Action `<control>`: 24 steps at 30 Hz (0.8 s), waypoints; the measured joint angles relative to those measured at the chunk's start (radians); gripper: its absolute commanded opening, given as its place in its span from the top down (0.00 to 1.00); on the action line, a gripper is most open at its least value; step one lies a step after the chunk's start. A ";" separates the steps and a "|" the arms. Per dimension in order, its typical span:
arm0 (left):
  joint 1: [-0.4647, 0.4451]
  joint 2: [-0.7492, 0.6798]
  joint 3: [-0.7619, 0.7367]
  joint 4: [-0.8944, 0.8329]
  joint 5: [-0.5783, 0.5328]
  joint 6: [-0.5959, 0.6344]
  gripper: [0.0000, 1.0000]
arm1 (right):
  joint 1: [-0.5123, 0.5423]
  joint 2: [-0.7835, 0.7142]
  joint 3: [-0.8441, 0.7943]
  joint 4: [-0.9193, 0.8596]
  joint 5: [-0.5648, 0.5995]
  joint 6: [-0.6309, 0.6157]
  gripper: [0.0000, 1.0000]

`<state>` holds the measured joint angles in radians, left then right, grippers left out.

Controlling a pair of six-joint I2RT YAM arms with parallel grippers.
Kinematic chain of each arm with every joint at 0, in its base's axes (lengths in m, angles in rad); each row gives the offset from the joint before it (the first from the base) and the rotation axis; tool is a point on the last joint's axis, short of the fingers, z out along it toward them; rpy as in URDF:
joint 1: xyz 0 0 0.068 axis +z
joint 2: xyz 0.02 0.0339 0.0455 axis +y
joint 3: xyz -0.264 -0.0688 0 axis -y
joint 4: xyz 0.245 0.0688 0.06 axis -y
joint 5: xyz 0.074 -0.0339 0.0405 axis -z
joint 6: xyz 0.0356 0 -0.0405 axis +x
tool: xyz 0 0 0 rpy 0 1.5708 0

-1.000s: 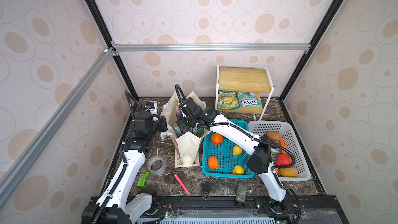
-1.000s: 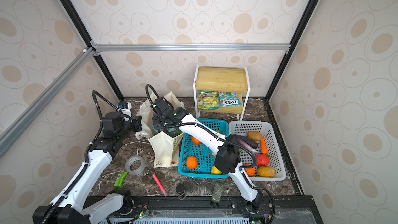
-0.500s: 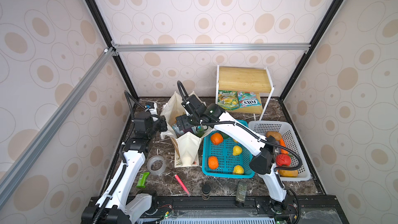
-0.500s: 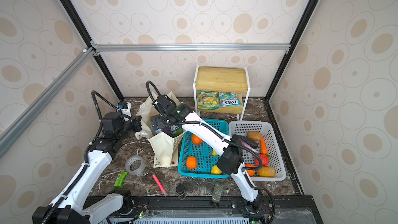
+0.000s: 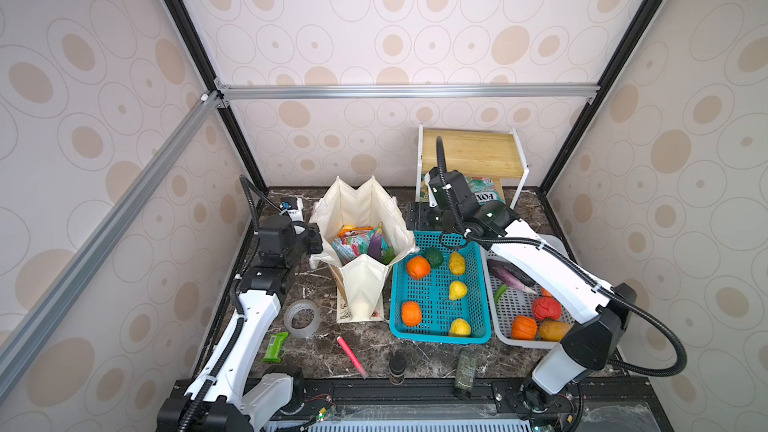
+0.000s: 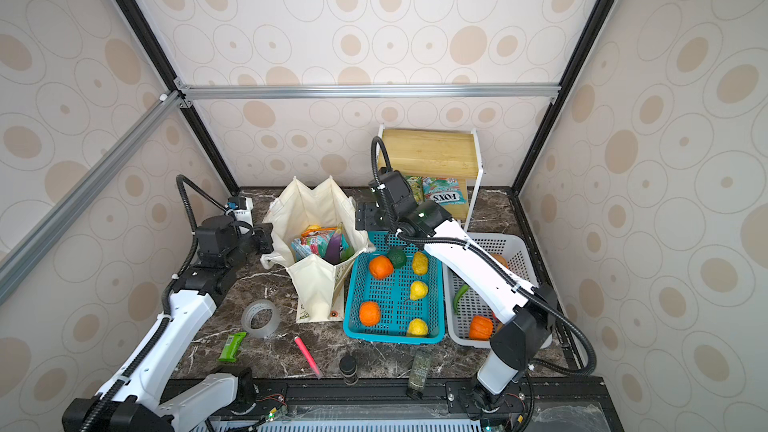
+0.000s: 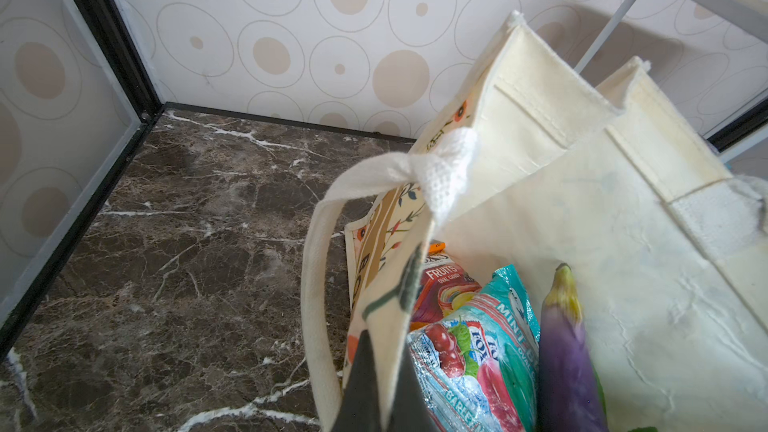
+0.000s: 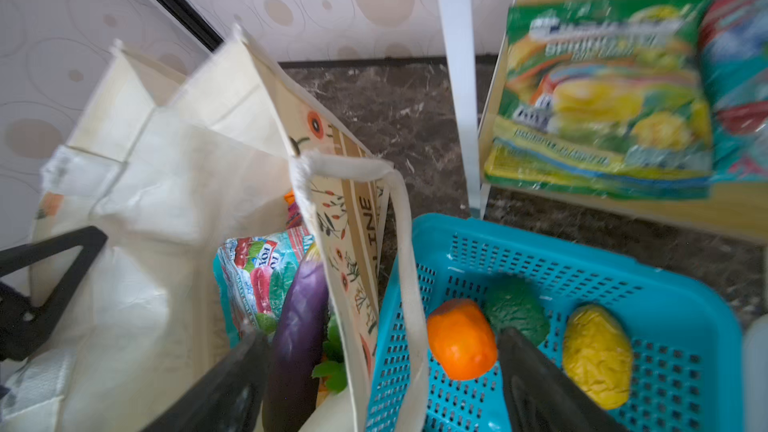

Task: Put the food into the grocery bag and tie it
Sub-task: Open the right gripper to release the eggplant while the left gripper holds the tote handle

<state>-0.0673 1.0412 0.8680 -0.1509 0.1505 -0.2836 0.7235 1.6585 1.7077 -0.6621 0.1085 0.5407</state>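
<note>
The cream grocery bag stands open left of the baskets. My left gripper is shut on its left rim. Inside lie food: a purple eggplant and Fox's candy packets. My right gripper hangs open and holds nothing, above the bag's right wall and the turquoise basket's back edge. More candy packets lean in the shelf.
The turquoise basket holds oranges, yellow citrus and a green fruit. A white basket at the right holds an eggplant and other vegetables. A tape roll, green bar, pink pen and two dark jars lie in front.
My right gripper has come out of the bag's mouth, moved right and back over the turquoise basket's rim, and opened wider. The left gripper keeps its hold on the bag.
</note>
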 measured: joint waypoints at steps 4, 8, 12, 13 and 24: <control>0.000 0.001 0.000 0.000 0.000 -0.002 1.00 | 0.014 0.099 -0.005 0.030 -0.085 0.002 0.81; 0.000 0.021 0.050 -0.041 0.007 -0.014 1.00 | 0.031 0.123 0.008 0.034 -0.114 -0.002 1.00; -0.001 0.044 0.195 -0.132 0.023 -0.023 1.00 | 0.060 0.116 0.071 0.035 -0.113 -0.014 1.00; -0.001 0.048 0.232 -0.150 0.028 -0.028 1.00 | 0.066 0.111 0.083 0.036 -0.113 -0.014 1.00; 0.000 0.048 0.228 -0.072 0.157 -0.163 1.00 | 0.084 0.105 0.128 0.078 -0.134 0.010 1.00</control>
<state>-0.0673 1.0893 1.0962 -0.2226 0.3077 -0.4465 0.8070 1.7638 1.8359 -0.5838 -0.0257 0.5503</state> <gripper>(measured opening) 0.048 0.046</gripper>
